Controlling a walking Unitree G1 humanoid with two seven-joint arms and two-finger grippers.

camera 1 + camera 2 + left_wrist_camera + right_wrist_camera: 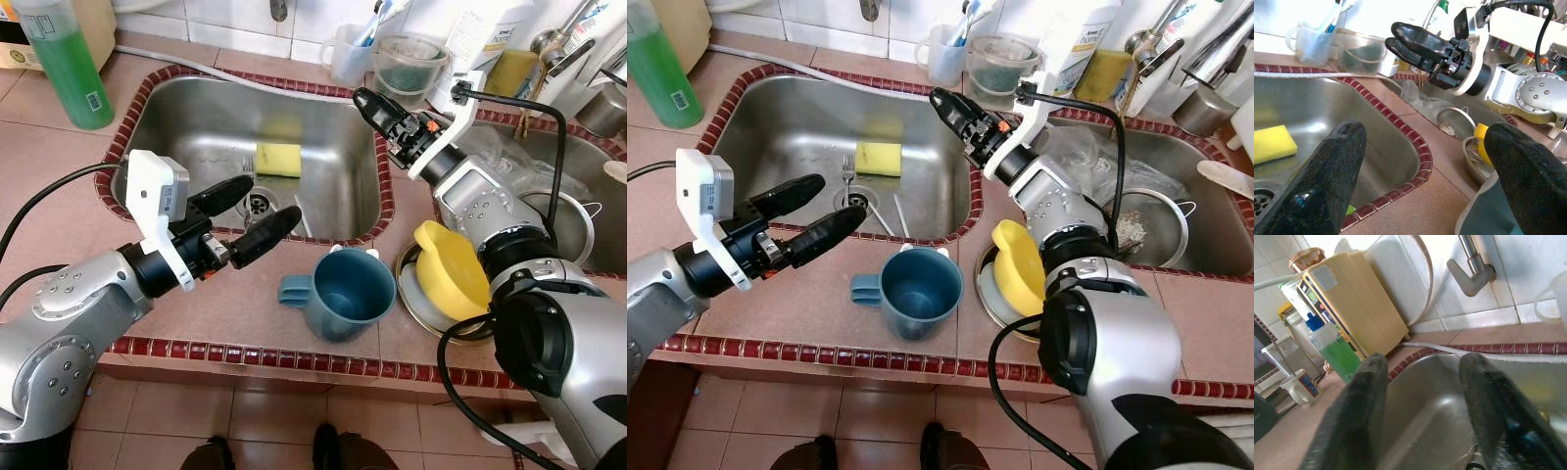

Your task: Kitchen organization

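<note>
A blue mug [343, 294] stands upright on the tiled counter in front of the left sink [186, 117]. My left gripper [274, 199] hovers open over the sink's front rim, just left of the mug, holding nothing. A yellow sponge [278, 159] rests in the basin beside a fork [847, 171]. My right gripper [361, 98] reaches over the sink's far right corner. Its fingers [1364, 401] stand a narrow gap apart and hold nothing. A yellow cup [451, 269] lies on stacked metal plates [416, 308] right of the mug.
A green soap bottle [64, 59] stands at the back left. A cup of toothbrushes [351, 49] and a clear container [407, 64] sit behind the sink. The right basin holds a strainer [1146, 225] and plastic wrap. A person's shoes [328, 450] show below the counter edge.
</note>
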